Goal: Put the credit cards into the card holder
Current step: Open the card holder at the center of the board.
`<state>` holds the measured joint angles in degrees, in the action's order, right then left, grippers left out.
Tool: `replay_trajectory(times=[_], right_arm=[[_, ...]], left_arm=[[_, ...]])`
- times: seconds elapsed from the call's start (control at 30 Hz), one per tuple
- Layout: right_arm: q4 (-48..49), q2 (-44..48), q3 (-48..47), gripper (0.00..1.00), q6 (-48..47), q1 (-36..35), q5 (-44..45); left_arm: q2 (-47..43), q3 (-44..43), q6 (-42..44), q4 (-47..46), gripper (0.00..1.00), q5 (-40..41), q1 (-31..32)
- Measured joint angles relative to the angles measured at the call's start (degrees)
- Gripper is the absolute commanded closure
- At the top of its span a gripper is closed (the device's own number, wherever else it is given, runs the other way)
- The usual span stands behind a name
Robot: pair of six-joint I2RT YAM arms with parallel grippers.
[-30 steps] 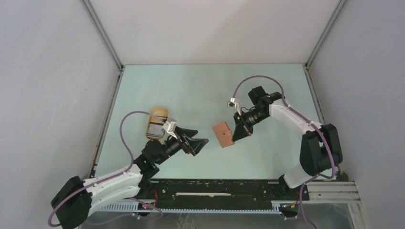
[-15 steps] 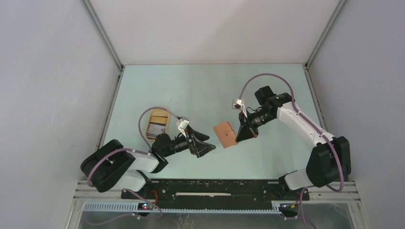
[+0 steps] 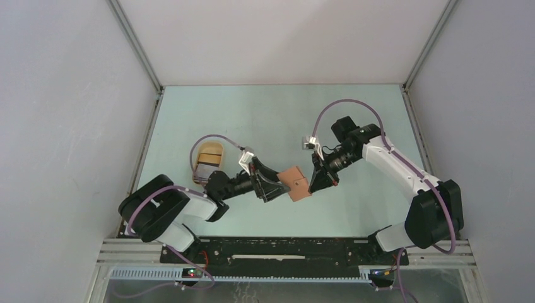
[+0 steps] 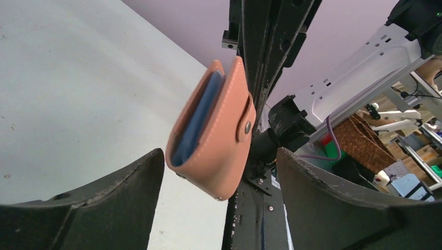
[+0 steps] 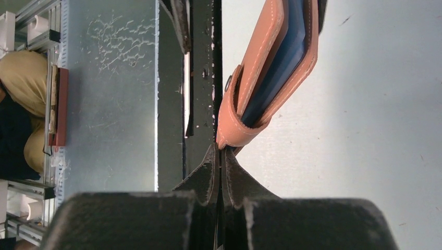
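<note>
The card holder (image 3: 296, 183) is a reddish-brown leather wallet with a snap button and blue slots inside. It hangs above the table, pinched at one edge by my right gripper (image 3: 313, 184), which is shut on its flap (image 5: 229, 136). My left gripper (image 3: 282, 187) is open, its jaws on either side of the holder (image 4: 216, 138) without touching it. The credit cards (image 3: 205, 170) lie stacked in a pale tan oval tray (image 3: 209, 152) behind the left arm.
The pale green table (image 3: 265, 113) is bounded by grey walls left, right and back. A black rail (image 3: 284, 249) runs along the near edge by the arm bases.
My left gripper has moved right until its open jaws flank the card holder. My right gripper has carried the holder slightly up.
</note>
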<state>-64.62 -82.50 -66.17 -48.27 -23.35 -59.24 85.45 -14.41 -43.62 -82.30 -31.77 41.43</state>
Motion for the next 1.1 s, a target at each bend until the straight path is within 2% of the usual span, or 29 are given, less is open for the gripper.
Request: replay_trajectory(times=[0.1,0.27,0.47,0.5,0.53,0.7,0.87,1.0,1.1], right_arm=[[-0.28,0.0,0.0,1.0,-0.61,-0.87,-0.04],[-0.52,0.0,0.0,1.0,-1.16,-1.22,-0.04],[-0.9,0.0,0.0,1.0,-1.6,-1.22,0.0],[-0.87,0.0,0.0,1.0,-1.62,-1.2,0.09],[-0.96,0.0,0.0,0.95,-1.62,-1.18,0.15],[-0.85,0.48,0.0,0.6,-1.73,-1.07,0.48],[0.13,5.75,0.04,0.43,-1.53,0.85,2.58],[3.96,15.87,1.36,0.32,-1.18,2.45,5.2],[6.75,23.85,3.17,0.25,-4.02,0.55,5.14]], left_arm=[[0.79,-0.48,-0.68,-0.17,0.27,-0.57,0.0],[1.53,-1.18,-1.95,-0.42,0.49,-1.73,0.0],[2.73,-2.45,-3.76,-1.03,0.99,-3.15,-0.07],[2.93,-2.64,-3.98,-1.09,1.0,-3.5,-0.07],[3.06,-2.78,-4.17,-1.16,1.0,-3.67,-0.07],[3.06,-2.86,-4.7,-1.16,1.0,-3.8,-0.07],[2.23,-2.29,-6.05,-1.11,1.0,-0.85,0.68],[0.9,-0.83,-7.8,-1.09,1.0,4.11,2.89],[0.59,-0.68,-9.44,0.17,1.0,8.37,4.96]])
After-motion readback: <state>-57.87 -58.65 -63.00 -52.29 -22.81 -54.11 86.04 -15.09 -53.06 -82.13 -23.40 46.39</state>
